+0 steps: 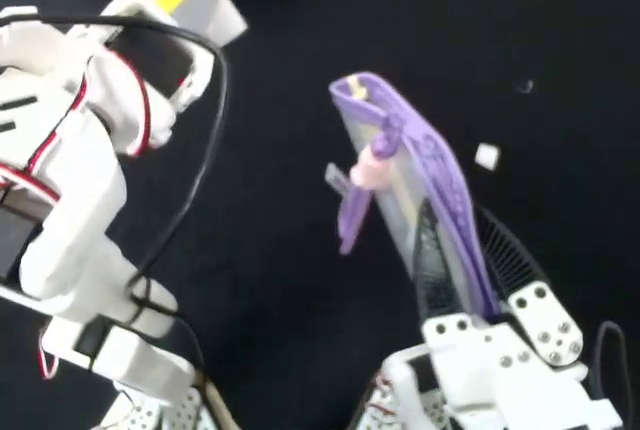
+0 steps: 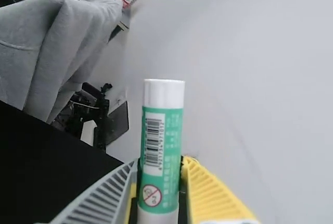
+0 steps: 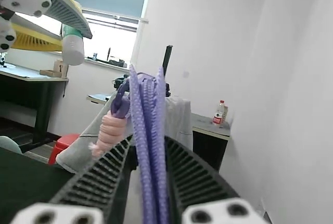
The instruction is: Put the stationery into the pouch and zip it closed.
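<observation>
Right gripper (image 3: 148, 146), nearest the lens in its own wrist view: black ribbed jaws clamped hard on the purple pouch (image 3: 148, 109), one jaw on each flat side, gripping it at one end. The rest stands free beyond the fingertips.

Pouch, high view: lifted off the black table (image 1: 300, 350), near the front right. Its long axis runs from the clamp up and away toward the table's middle, with the free end highest. A pale band lies between the purple edges on the side turned toward the other arm. I cannot tell whether that is the open mouth or a light panel. A pink charm (image 1: 368, 172) hangs off the zip pull part-way along that edge, with a purple tag dangling below it.

Farther out, left gripper (image 2: 160, 161): the grey jaw and the yellow jaw are closed on a glue stick (image 2: 163, 125), held around its lower body. The stick's long axis follows the fingers and the white cap end points out past the tips. In the high view this gripper sits up at the far left corner, well apart from the pouch.

Farthest: a small white thing (image 1: 487, 156) lies on the table beyond the pouch, too small to name.

Judgement on the step: loading is under way, with one item in hand and not yet in the pouch. The next move calls for bringing the stick across to the pouch's zip edge. It should be turned so its long axis lines up with the pouch's length, then fed in end-first. The zip comes later.
</observation>
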Motion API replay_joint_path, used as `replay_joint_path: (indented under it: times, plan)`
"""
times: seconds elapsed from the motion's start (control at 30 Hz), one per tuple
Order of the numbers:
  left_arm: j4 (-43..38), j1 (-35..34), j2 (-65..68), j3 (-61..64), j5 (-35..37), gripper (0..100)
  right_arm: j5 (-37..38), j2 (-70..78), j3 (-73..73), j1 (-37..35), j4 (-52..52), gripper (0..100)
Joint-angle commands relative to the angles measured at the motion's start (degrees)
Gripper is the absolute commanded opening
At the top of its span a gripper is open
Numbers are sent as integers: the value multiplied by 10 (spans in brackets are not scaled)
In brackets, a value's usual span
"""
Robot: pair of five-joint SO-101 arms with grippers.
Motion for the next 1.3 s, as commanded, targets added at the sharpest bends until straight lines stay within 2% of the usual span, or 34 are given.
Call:
replay_joint_path:
  times: [0.0, 0.23, 0.37, 0.7, 1.0, 1.07, 1.13, 1.27]
  plan:
    - [3, 37, -8, 6, -32, 30, 2, -43, -2, -8, -4, 11]
    - [-4, 46, 18, 47, -24, 30, 2, -43, -7, -6, 1, 11]
    - [-28, 94, 80, 79, 15, 30, 2, -44, -8, -6, 7, 11]
    - [1, 139, 200, -62, 14, 30, 2, -44, -16, -8, 10, 11]
    - [4, 133, 112, -56, 14, 29, 2, -44, -7, -8, 10, 11]
    - [4, 138, 84, -53, -7, 29, 2, -44, 2, -8, 7, 11]
    - [4, 140, 59, -33, -39, 29, 3, -44, 6, -8, 5, 11]
    - [4, 140, -11, 26, -38, 29, 4, -44, 4, -8, 5, 11]
